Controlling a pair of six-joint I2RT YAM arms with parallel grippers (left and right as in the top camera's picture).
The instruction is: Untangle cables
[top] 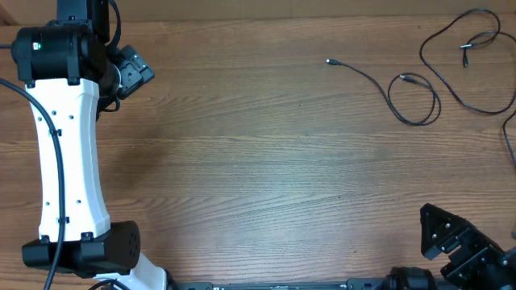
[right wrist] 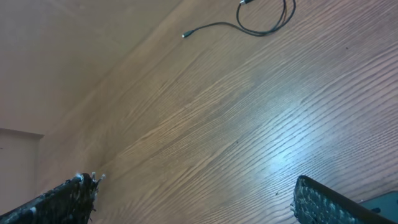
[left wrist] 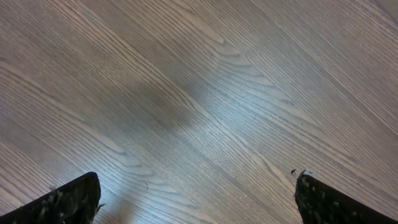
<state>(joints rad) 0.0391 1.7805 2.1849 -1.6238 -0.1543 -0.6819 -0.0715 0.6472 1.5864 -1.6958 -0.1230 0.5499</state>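
Note:
Two thin black cables lie on the wooden table (top: 266,161) at the far right. The shorter cable (top: 415,121) runs from a plug tip (top: 329,61) into a small loop. Beside it, the longer cable (top: 451,89) makes a wide loop toward the right edge, and I cannot tell whether the two cross. The right wrist view catches the small-loop cable (right wrist: 261,30) at the top, far from the fingers. My left gripper (top: 137,71) is open at the far left over bare wood (left wrist: 196,199). My right gripper (top: 453,242) stands open at the near right, nothing between its fingers (right wrist: 193,199).
The white left arm (top: 68,153) stretches along the left side, with its thick black cable (top: 56,161) running down it. The table's far edge runs along the top. A further thin black cable strand (top: 508,141) leaves view at the right edge.

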